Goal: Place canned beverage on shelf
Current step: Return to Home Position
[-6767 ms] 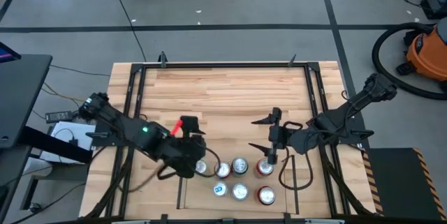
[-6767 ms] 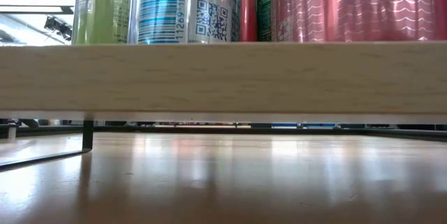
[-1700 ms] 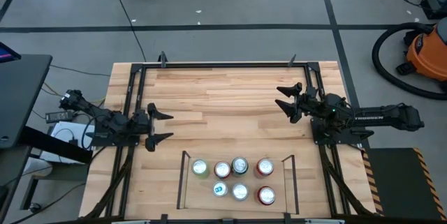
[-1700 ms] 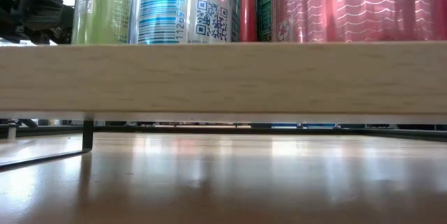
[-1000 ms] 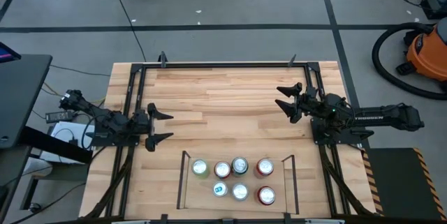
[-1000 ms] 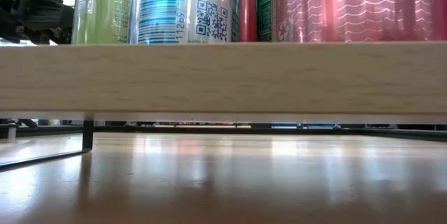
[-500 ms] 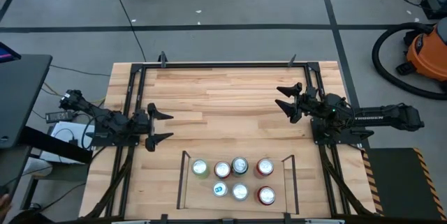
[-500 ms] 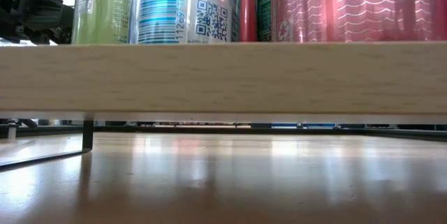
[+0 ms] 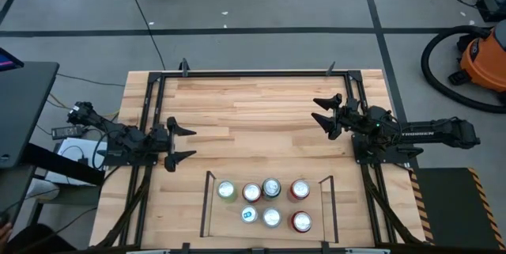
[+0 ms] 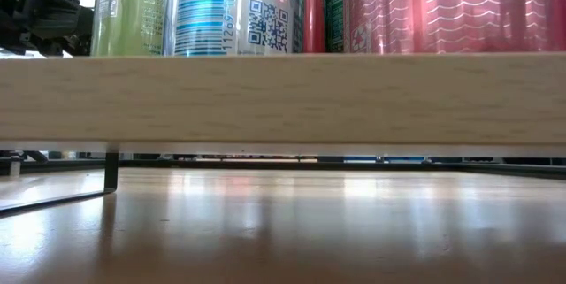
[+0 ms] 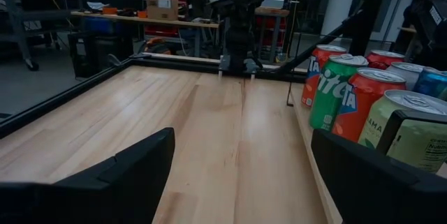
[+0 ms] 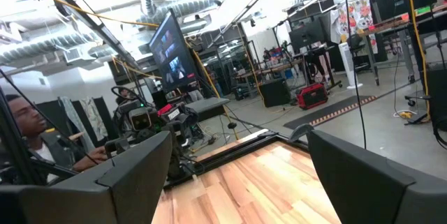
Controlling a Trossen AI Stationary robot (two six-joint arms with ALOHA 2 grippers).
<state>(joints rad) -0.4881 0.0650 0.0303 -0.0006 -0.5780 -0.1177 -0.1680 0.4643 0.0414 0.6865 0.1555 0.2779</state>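
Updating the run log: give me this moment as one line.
small light-wood shelf with black rails: seven upright metal drink cans | left gripper: open, left of shelf | right gripper: open, right of shelf

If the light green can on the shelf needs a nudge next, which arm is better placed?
Left, probably. The left claw, open, is nearer the light green can, which stands at that end of the shelf. The right claw, also open, lies beyond the red cans at the other end.
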